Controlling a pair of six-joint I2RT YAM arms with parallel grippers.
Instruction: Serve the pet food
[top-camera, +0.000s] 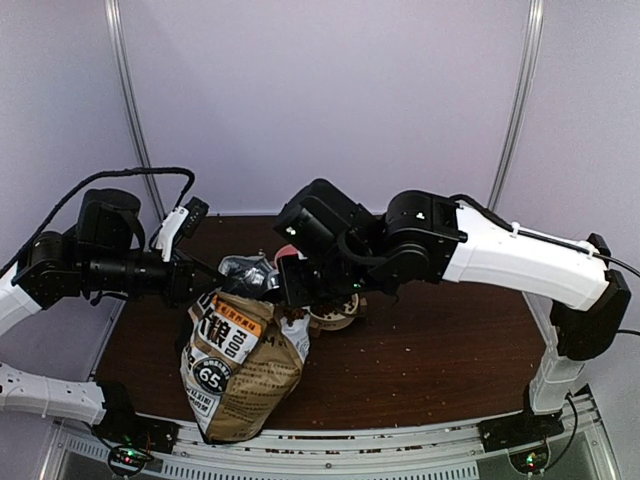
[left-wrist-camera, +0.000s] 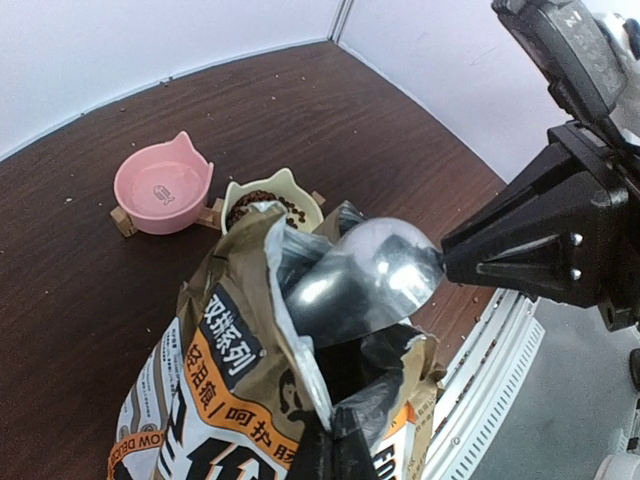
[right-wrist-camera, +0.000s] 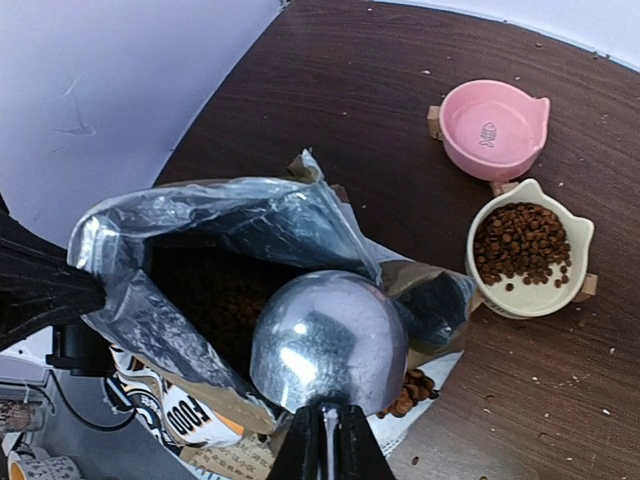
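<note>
The pet food (right-wrist-camera: 520, 243) fills a cream cat-shaped bowl (right-wrist-camera: 540, 300); more lies dark inside the open bag (right-wrist-camera: 200, 230), and a few pellets (right-wrist-camera: 408, 390) sit on the bag's folded lip. The printed bag (top-camera: 240, 365) stands at the table's front left. My left gripper (left-wrist-camera: 335, 435) is shut on the bag's torn top edge, holding the mouth open. My right gripper (right-wrist-camera: 325, 440) is shut on the handle of the silver scoop (right-wrist-camera: 328, 340), whose bowl hangs mouth-down over the bag's opening. The scoop (left-wrist-camera: 365, 280) also shows in the left wrist view; its contents are hidden.
A pink cat-shaped bowl (right-wrist-camera: 492, 127) stands beside the cream one on a low wooden stand, beyond the bag. Stray pellets dot the dark wooden table (top-camera: 440, 360). A white slotted rail (left-wrist-camera: 500, 370) runs along the near edge.
</note>
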